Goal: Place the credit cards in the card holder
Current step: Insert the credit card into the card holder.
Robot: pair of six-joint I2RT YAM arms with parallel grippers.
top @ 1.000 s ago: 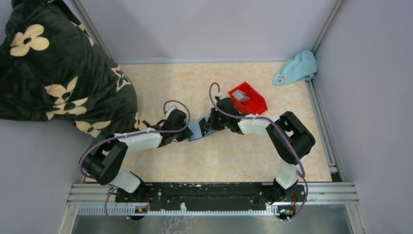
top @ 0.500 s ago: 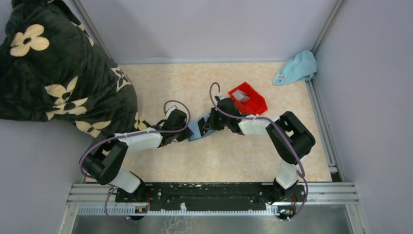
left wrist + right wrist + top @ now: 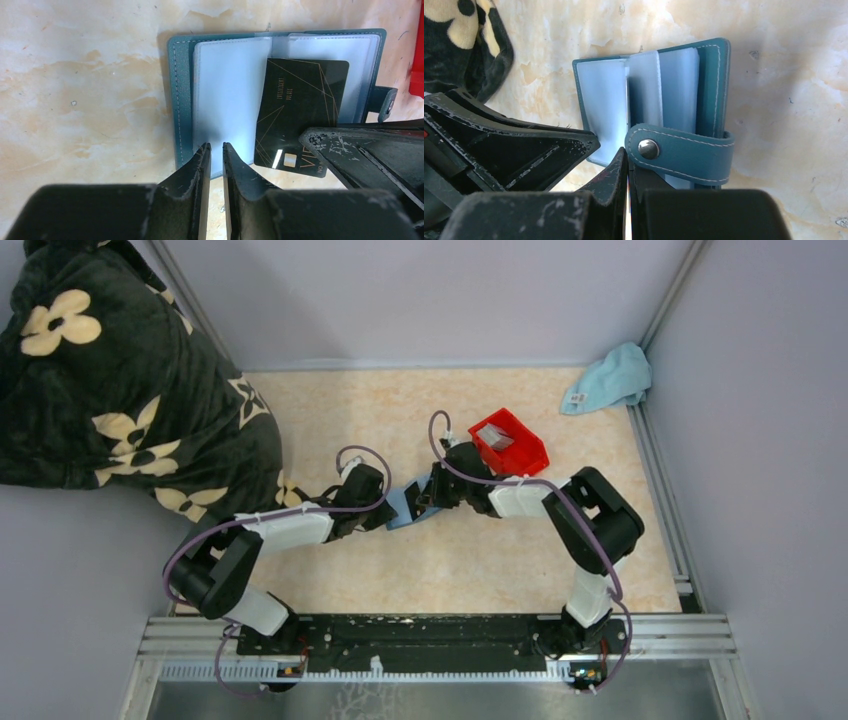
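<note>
One black card (image 3: 300, 107) lies tilted across the open teal card holder (image 3: 179, 100) mid-table, not yet seated, we judge. The right gripper (image 3: 626, 156) pinches it with jaws pressed together. The left gripper (image 3: 215, 147), jaws narrowly apart, sits over a clear sleeve (image 3: 230, 85). Grey cards (image 3: 501, 439) wait in the red bin (image 3: 530, 453).

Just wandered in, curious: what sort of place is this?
Likely a robot test cell: a tabletop framed in aluminium rails, a left arm and right arm bolted at its edge, props like a red bin and card holder.
</note>
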